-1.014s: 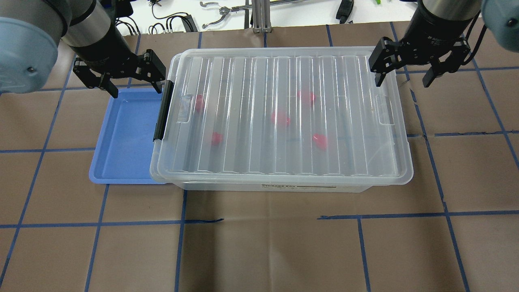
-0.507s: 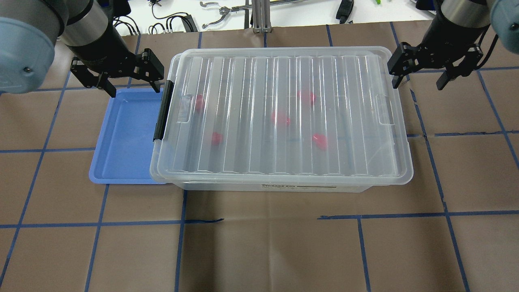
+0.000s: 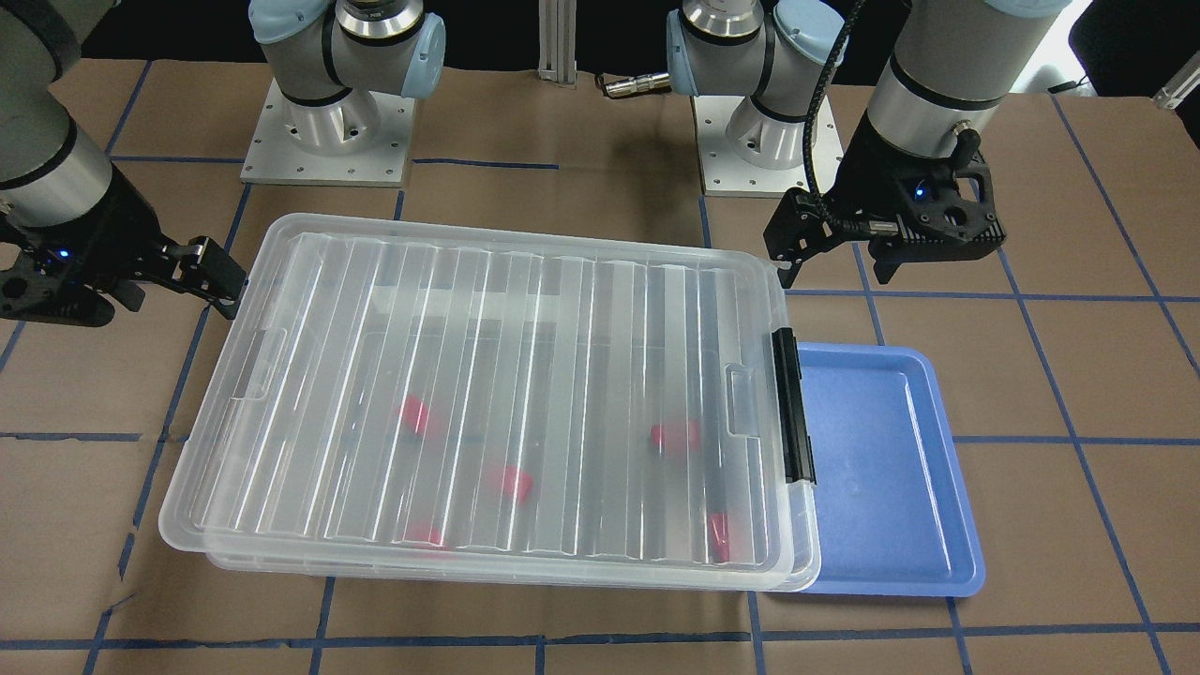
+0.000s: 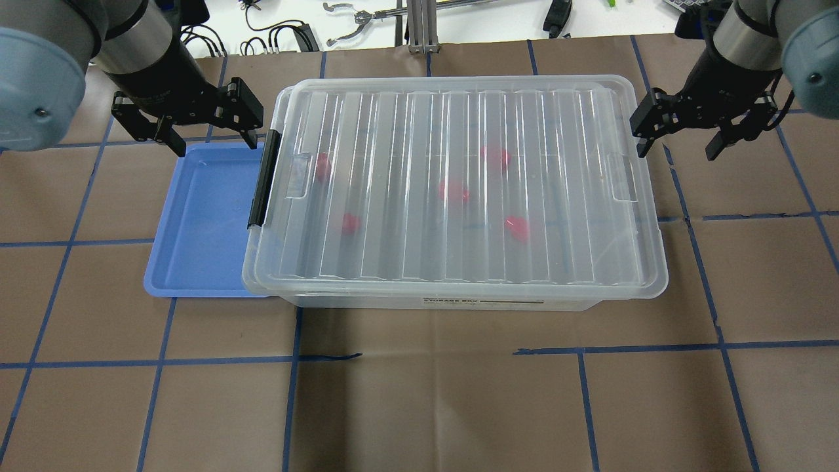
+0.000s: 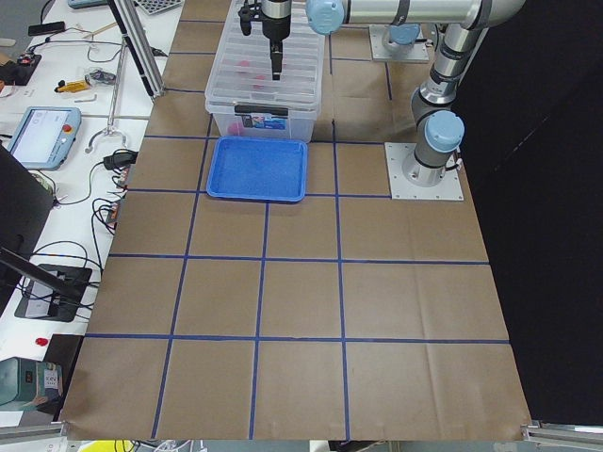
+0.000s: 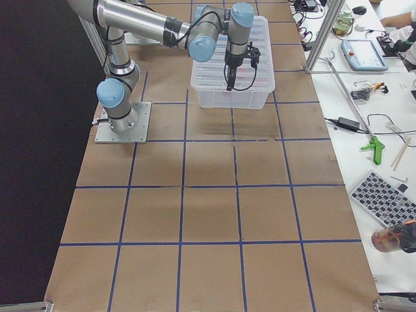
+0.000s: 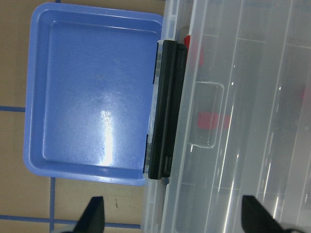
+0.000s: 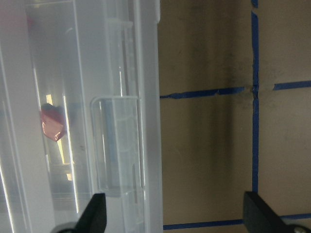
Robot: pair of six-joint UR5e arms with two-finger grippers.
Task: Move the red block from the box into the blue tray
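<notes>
Overhead: you have the box (image 4: 367, 303) mid-bench (image 4: 419, 406), with its lid (image 4: 459, 118) on and a black latch bar (image 4: 262, 180) at its 9 o'clock side. Five blurred red shapes show through the lid. The red block (image 4: 322, 167) nearest the latch lies toward 10 o'clock. The blue tray (image 4: 196, 223) holds nothing and sits against the box at 9 o'clock, partly under its rim. Your left claw (image 4: 215, 137) is wide and empty over the tray's 12 o'clock edge. Your right claw (image 4: 678, 141) is wide and empty off the box's 2 o'clock corner.
Front-facing: five reds again under the lid.
Side views: too small to add anything.
Left wrist: fingertips (image 7: 95, 216) spread either side of the latch bar.
Right wrist: fingertips (image 8: 95, 213) straddle the lid's far short edge.
Progress: nothing is placed yet; you have unlatching, lid removal, picking and placing left
</notes>
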